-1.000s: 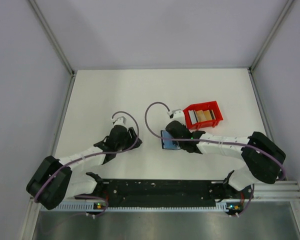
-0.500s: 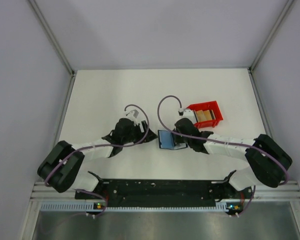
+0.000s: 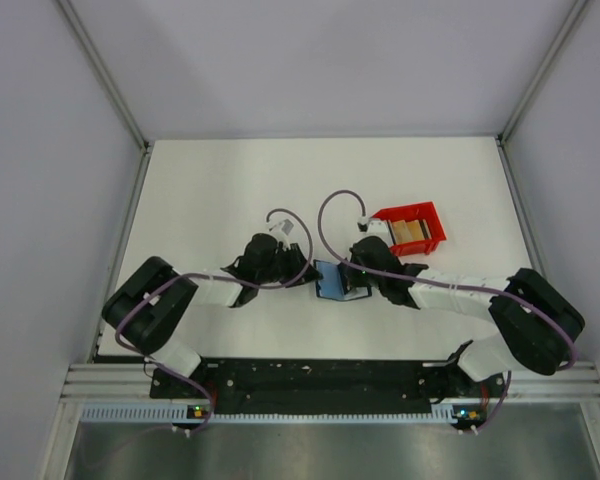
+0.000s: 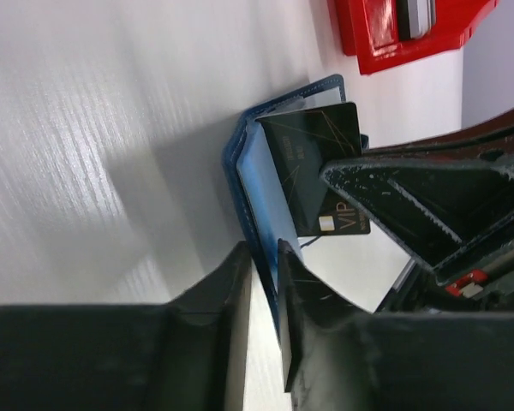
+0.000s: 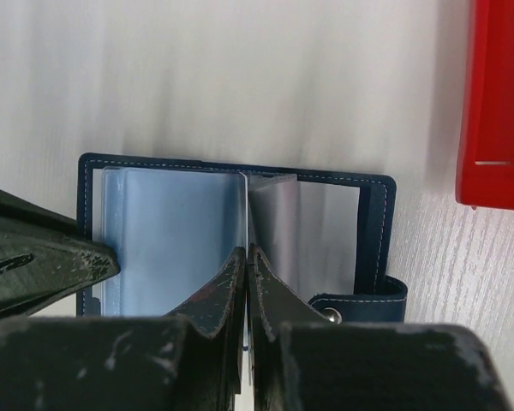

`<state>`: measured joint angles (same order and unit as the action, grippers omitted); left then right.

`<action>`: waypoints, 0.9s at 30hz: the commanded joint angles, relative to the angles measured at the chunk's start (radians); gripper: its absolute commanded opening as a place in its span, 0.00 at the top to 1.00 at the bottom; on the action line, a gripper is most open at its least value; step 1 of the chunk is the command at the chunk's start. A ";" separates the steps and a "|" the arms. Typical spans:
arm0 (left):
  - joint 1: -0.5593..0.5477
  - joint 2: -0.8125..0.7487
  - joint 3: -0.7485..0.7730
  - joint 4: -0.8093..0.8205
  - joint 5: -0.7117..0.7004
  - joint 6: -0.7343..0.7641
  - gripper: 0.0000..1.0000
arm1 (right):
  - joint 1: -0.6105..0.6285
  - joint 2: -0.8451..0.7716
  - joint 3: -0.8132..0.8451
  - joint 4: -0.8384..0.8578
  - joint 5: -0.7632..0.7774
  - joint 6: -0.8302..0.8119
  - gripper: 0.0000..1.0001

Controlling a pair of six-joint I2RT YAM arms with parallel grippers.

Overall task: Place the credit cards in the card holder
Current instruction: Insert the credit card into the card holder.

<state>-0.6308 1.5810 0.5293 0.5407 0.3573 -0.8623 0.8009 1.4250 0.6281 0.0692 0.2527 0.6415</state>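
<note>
The navy card holder [image 3: 330, 281] lies open on the table, its light blue pockets [image 5: 167, 223] facing up. My left gripper [image 3: 302, 274] is shut on the holder's left cover [image 4: 240, 163], which runs between my fingers [image 4: 264, 248]. My right gripper [image 3: 360, 274] hangs over the holder's middle. It is shut [image 5: 245, 250] on a dark credit card with gold "VIP" print [image 4: 313, 167], held on edge [image 5: 244, 205] at the pockets. More credit cards [image 3: 410, 232] stand in the red bin.
The red plastic bin [image 3: 435, 222] sits just behind and right of the holder, close to my right wrist; it also shows in the left wrist view [image 4: 385, 43] and the right wrist view [image 5: 501, 103]. The holder's snap strap [image 5: 360, 295] sticks out on its right side.
My left arm has swung right from the table's left middle and closed on the holder's left cover. The holder now lies open. My right gripper has stayed almost in place.
</note>
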 commanded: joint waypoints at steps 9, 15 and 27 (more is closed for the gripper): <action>-0.007 -0.061 0.058 -0.192 -0.052 0.101 1.00 | -0.062 -0.130 -0.002 -0.057 -0.029 0.006 1.00; -0.013 -0.151 0.090 -0.361 -0.106 0.118 1.00 | -0.065 -0.153 0.082 -0.141 -0.029 -0.042 1.00; -0.027 -0.187 0.129 -0.478 -0.172 0.094 1.00 | -0.051 -0.201 0.122 -0.086 -0.188 -0.002 1.00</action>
<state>-0.6521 1.4326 0.6250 0.0990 0.2234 -0.7719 0.7475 1.2900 0.7033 -0.0757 0.1322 0.6113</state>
